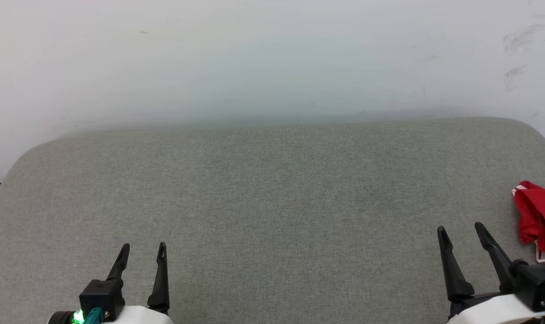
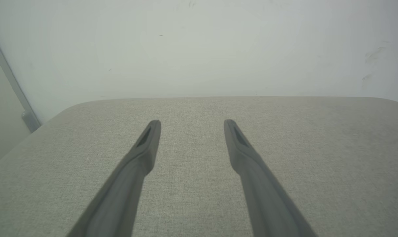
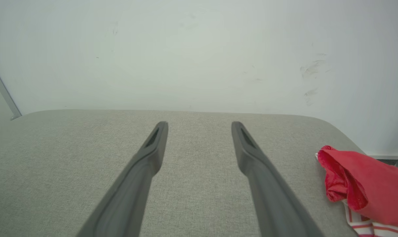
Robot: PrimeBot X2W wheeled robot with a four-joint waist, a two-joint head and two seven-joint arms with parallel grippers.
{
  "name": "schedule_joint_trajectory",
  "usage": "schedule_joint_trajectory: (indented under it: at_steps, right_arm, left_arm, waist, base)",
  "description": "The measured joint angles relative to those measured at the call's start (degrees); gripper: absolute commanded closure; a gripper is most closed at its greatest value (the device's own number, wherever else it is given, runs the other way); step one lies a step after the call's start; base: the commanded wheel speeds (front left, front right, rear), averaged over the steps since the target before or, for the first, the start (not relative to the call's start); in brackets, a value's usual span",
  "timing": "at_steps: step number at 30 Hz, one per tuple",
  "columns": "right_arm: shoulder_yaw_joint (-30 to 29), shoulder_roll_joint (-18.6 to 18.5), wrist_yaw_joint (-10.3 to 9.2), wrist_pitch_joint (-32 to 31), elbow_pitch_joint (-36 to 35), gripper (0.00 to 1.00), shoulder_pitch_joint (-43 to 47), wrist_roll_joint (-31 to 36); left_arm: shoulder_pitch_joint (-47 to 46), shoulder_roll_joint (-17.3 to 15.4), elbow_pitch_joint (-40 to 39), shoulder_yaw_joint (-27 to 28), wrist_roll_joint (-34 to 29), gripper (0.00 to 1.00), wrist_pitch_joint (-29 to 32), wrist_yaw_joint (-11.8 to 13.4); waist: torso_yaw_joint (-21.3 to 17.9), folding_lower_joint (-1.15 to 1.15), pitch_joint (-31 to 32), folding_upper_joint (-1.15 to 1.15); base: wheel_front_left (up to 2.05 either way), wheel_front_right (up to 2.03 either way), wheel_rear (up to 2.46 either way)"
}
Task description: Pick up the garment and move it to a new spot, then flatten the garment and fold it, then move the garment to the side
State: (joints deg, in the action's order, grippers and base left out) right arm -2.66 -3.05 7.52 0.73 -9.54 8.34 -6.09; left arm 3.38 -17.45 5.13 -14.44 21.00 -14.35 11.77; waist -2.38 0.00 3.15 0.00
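Crumpled red jersey (image 1: 539, 220) with white striped trim sits beside the right gripper (image 1: 460, 227). It and the left gripper (image 1: 143, 246): spread wide, empty.

I can read no words, numbers or labels here. On the garment (image 1: 540, 216), bunched at my right, a scrap of white with red lines peeks out at its near edge, too little to make out as a letter.

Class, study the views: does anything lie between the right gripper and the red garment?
Nothing visible does. The open right gripper is just left of the bunched red garment, with bare grey fabric surface between them.
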Motion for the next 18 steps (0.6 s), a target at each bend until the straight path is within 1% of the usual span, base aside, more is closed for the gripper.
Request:
schedule_joint_trajectory:
  at_steps: [7,18]
  right_arm:
    - [0.53,0.02,0.00,-0.37,-1.33,0.00,0.20,-0.62]
    - [0.82,0.03,0.00,-0.23,-1.41,0.00,0.14,-1.02]
  left_arm:
    - [0.01,-0.15,0.36,0.18,0.86,0.00,0.04,0.05]
    - [-0.04,-0.40,0.53,0.23,1.12,0.00,0.03,0.33]
  waist:
    - [-0.17,0.00,-0.34,0.00]
    - [-0.04,0.00,-0.94,0.00]
  base:
    - [0.00,0.00,0.00]
    - [0.00,0.00,0.00]
